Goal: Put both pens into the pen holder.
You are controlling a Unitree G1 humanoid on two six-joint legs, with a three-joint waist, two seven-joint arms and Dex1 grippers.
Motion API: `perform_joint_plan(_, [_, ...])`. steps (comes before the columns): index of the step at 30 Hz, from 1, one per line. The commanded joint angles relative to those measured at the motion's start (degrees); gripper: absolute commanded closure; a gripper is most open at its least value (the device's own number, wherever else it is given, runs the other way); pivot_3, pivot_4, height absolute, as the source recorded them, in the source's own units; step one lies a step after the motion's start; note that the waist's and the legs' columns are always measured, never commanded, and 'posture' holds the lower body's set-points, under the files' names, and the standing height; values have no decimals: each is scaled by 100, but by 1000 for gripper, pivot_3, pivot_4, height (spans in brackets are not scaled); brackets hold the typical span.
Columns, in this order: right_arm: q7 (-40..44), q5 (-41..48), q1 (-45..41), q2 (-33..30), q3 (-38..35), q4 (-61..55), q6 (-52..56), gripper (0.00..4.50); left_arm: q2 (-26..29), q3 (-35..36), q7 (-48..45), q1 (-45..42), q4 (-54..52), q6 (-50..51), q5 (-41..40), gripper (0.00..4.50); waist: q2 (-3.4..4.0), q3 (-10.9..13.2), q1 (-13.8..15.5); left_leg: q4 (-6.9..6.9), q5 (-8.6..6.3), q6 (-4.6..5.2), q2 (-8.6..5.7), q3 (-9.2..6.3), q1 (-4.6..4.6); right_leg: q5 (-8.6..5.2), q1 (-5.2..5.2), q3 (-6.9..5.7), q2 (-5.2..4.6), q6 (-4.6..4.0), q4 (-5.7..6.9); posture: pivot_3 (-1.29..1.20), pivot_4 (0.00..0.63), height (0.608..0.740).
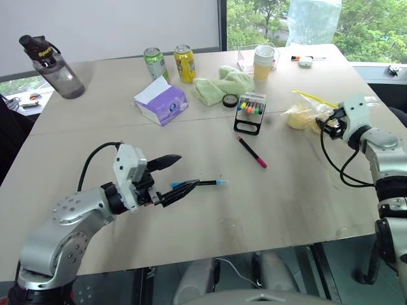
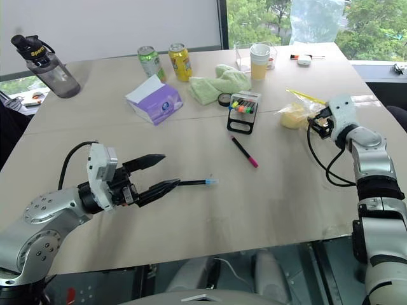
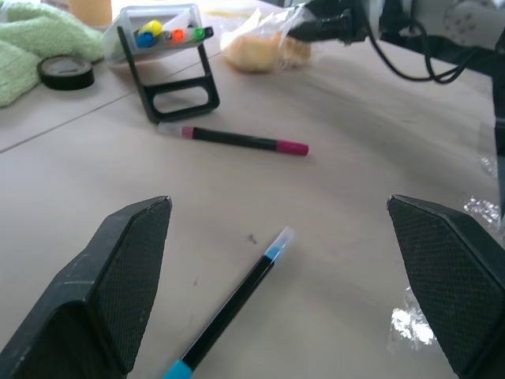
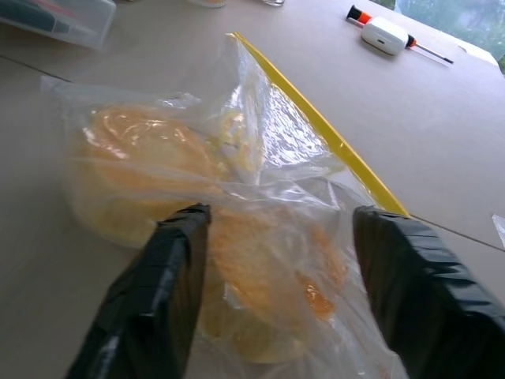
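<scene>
Near the front edge of the table (image 1: 299, 210), at about 8 o'clock from the pen holder (image 1: 250, 113), my left gripper (image 1: 170, 176) hangs spread wide over the blue-tipped pen (image 1: 205, 183), pinching nothing. The pink-tipped pen (image 1: 252, 152) lies just at 6 o'clock of the holder. My right gripper (image 4: 276, 276) sits partly spread around a plastic bag of yellow food (image 4: 221, 237), off at 3 o'clock. I'd say drop the left fingers (image 3: 118, 268) straight down, straddle the pen mid-barrel, then squeeze.
</scene>
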Motion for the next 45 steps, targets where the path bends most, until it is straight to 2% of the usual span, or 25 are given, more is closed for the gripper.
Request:
perform_joint_plan(1, [67,107,-99,-40,-175,-149,-53,3367,-6,91,-13,17,-90,-158,6,0,0,0,3,0,0,0,0,0,-1,0,0,0,0,0,0,0,150,740])
perform_joint_plan(3, [92,137,-73,-36,-183,-212,-28,4328,-5,84,-12,14,-71,-174,18,0,0,0,3,0,0,0,0,0,0,0,0,0,-1,0,0,0,150,740])
perform_joint_plan(4, [116,165,-62,-34,-192,-253,-16,4471,-3,77,-11,5,-56,-183,27,0,0,0,3,0,0,0,0,0,0,0,0,0,0,0,0,0,150,740])
perform_joint_plan(7, [91,213,-139,-8,-226,-375,21,4471,2,53,1,-51,2,-206,51,0,1,1,0,0,0,0,0,0,0,0,0,0,0,0,0,0,150,740])
perform_joint_plan(10, [-77,172,-664,98,-175,-423,111,4471,7,3,4,-124,57,-217,74,0,15,9,-50,0,0,0,0,3,1,0,-1,4,0,0,2,0,150,740])
perform_joint_plan(16, [-402,-84,-2394,672,55,233,-68,4471,21,-83,-62,-284,202,-263,175,0,43,27,-170,-6,1,-1,1,12,1,0,-13,8,4,1,11,0,150,740])
perform_joint_plan(19, [-706,-261,-3340,1085,126,971,-657,4471,20,-115,-48,-329,233,-274,200,0,43,27,-165,-15,1,-1,2,9,0,0,-17,9,4,0,6,0,150,740])
perform_joint_plan(22, [-1141,-396,-4145,1426,101,1811,-1286,3603,-5,-132,-25,-326,219,-286,229,0,43,27,-157,-24,1,-1,1,9,-3,0,-22,9,2,0,-1,0,150,740])
perform_joint_plan(24, [-1390,-502,-4509,1638,116,2384,-1471,2546,-34,-114,25,-303,179,-296,244,0,42,27,-138,-30,1,-2,-1,6,-12,0,-34,7,0,0,-3,0,150,740])
perform_joint_plan(26, [-1329,-732,-4595,1748,315,2783,-1405,1728,-51,-60,77,-252,130,-307,254,0,41,26,-136,-34,2,-2,-2,-1,-15,0,-35,1,-1,0,-8,0,150,740])
perform_joint_plan(34, [-1216,-882,-4415,1639,323,3071,-1364,1728,-80,81,259,113,-120,-296,201,0,44,28,-170,-40,4,-4,-3,9,-18,0,-49,9,-1,0,-1,0,150,740])
perform_joint_plan(38, [-1319,-869,-4370,1555,248,3081,-1327,1728,-56,-10,219,-7,-26,-294,215,0,45,29,-197,-45,5,-6,-2,13,-18,0,-54,9,0,0,0,0,150,740])
perform_joint_plan(45, [-2553,-861,-4325,1118,-81,3254,-1024,1728,-32,-194,101,-366,211,-309,286,0,45,28,-249,-44,6,-6,-2,16,-19,0,-54,9,0,0,3,0,150,740])
